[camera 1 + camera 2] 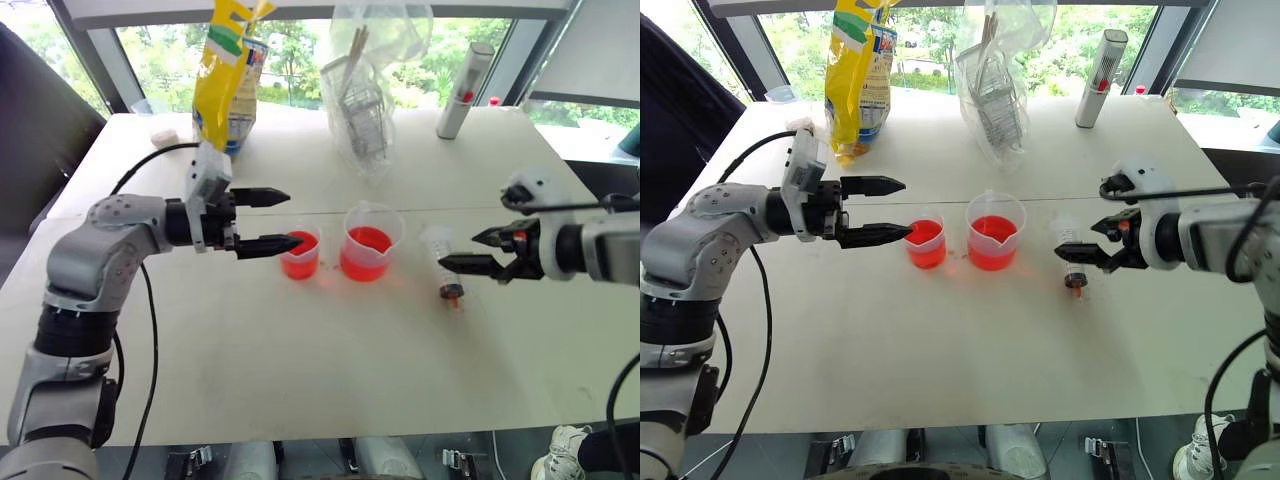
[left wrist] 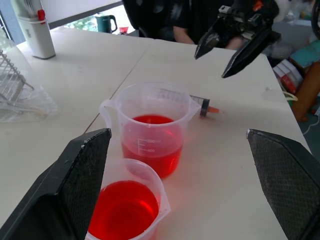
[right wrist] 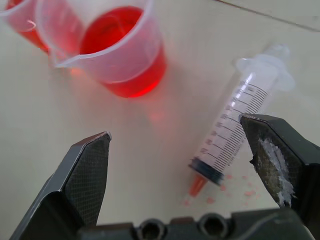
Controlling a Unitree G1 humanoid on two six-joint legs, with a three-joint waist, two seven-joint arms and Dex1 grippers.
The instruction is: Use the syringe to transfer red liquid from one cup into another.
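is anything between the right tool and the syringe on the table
Nothing visible. The right tool hangs open just above the syringe, which lies flat on bare table, apart from the larger cup.

White table (image 1: 300,360) — sunlit windows (image 1: 300,50) behind

Looks like a robot test/demo room, office-type bldg, not a home. Plain wide white table (image 1: 300,380) made of 2 tops pushed together, big window wall w/ dark frames (image 1: 90,60) & trees outside. Props on table: clear plastic measuring cup w/ red liquid (image 1: 371,243), fat clear plastic syringe (image 3: 240,125), yellow snack bag (image 1: 228,75), white utensil holder (image 1: 464,90).
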